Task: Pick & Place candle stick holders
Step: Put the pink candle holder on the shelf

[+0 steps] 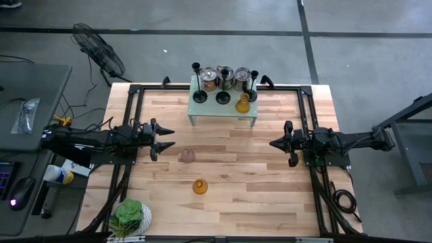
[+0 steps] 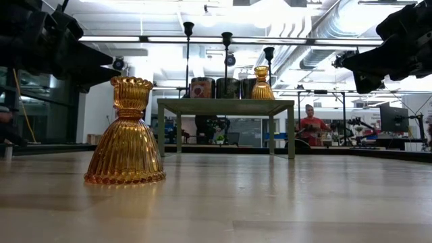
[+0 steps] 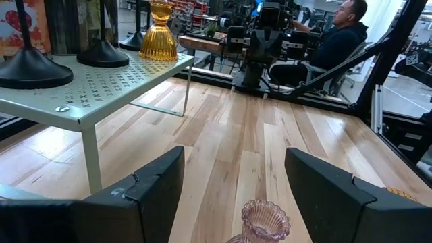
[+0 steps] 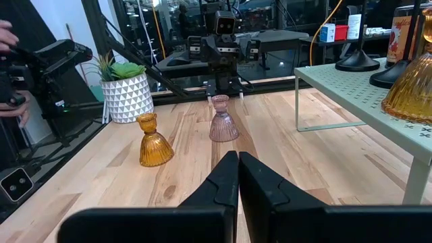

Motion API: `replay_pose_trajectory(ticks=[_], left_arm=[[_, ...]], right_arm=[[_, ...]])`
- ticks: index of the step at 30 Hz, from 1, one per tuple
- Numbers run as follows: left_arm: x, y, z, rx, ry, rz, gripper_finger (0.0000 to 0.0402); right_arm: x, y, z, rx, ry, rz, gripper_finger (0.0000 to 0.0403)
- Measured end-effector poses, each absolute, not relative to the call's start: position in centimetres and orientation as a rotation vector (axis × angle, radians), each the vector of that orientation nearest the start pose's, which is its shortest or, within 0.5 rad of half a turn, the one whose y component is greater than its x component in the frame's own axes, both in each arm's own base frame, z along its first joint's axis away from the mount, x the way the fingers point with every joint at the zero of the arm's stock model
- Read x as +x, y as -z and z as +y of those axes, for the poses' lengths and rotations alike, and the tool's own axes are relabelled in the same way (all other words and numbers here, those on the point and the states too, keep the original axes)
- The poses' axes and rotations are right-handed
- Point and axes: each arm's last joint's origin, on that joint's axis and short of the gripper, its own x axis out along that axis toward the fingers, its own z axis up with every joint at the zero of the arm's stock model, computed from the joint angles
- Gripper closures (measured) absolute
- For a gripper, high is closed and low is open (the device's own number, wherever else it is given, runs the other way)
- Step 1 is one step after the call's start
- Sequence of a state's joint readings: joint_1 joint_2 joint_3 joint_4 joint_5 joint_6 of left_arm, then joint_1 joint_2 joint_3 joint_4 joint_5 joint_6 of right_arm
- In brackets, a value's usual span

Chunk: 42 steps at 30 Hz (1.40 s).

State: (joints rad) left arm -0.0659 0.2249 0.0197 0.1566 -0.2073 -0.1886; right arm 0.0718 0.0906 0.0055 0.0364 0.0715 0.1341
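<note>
A pink glass holder [image 1: 186, 156] stands upright on its base on the table, just right of my open left gripper [image 1: 169, 138]; it shows between the fingers in the left wrist view [image 3: 260, 221]. An amber glass holder [image 1: 200, 186] stands nearer the table's front edge, also in the low view [image 2: 127, 135]. A second amber holder [image 1: 243, 103] and three black holders [image 1: 223, 91] stand on the pale green stand [image 1: 223, 108]. My right gripper [image 1: 275, 143] is shut and empty over the table's right half.
Several printed tins [image 1: 225, 76] stand at the back of the green stand. A potted succulent [image 1: 129, 217] sits at the front left corner. A person [image 2: 312, 125] sits beyond the table's far side. Bare wood lies between the two grippers.
</note>
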Motion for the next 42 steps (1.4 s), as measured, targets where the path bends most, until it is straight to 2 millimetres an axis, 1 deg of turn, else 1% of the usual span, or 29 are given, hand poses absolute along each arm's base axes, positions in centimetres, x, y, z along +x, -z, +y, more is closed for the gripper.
replay_pose_trajectory(ticks=[10, 18, 22, 26, 29, 33, 38, 42], left_arm=[[11.1, -16.6, -0.3, -0.183, -0.082, 0.044, 0.0148], [11.0, -15.6, -0.4, -0.170, -0.061, 0.147, 0.0148], [11.0, -15.4, -0.4, -0.168, -0.049, 0.170, 0.0148], [10.9, -15.2, -0.5, -0.107, -0.037, 0.195, 0.0148], [10.9, -15.2, -0.6, -0.048, 0.003, 0.204, 0.0148], [10.9, -15.1, -0.7, -0.039, 0.037, 0.212, 0.0148], [11.3, -14.4, -0.8, -0.009, 0.056, 0.289, 0.0148], [11.6, -13.7, -0.9, 0.003, 0.016, 0.372, 0.0148]], right_arm=[[10.3, -16.2, 0.5, 0.131, 0.003, 0.049, 0.0399], [10.3, -16.2, 0.5, 0.130, 0.003, 0.049, 0.0399], [10.3, -16.2, 0.5, 0.130, 0.003, 0.049, 0.0399], [10.3, -16.2, 0.5, 0.130, 0.003, 0.049, 0.0399], [10.3, -16.2, 0.5, 0.130, 0.003, 0.049, 0.0399], [10.3, -16.2, 0.5, 0.131, 0.003, 0.049, 0.0399], [10.3, -16.2, 0.5, 0.130, 0.003, 0.050, 0.0399], [10.3, -16.2, 0.5, 0.130, 0.003, 0.050, 0.0399]])
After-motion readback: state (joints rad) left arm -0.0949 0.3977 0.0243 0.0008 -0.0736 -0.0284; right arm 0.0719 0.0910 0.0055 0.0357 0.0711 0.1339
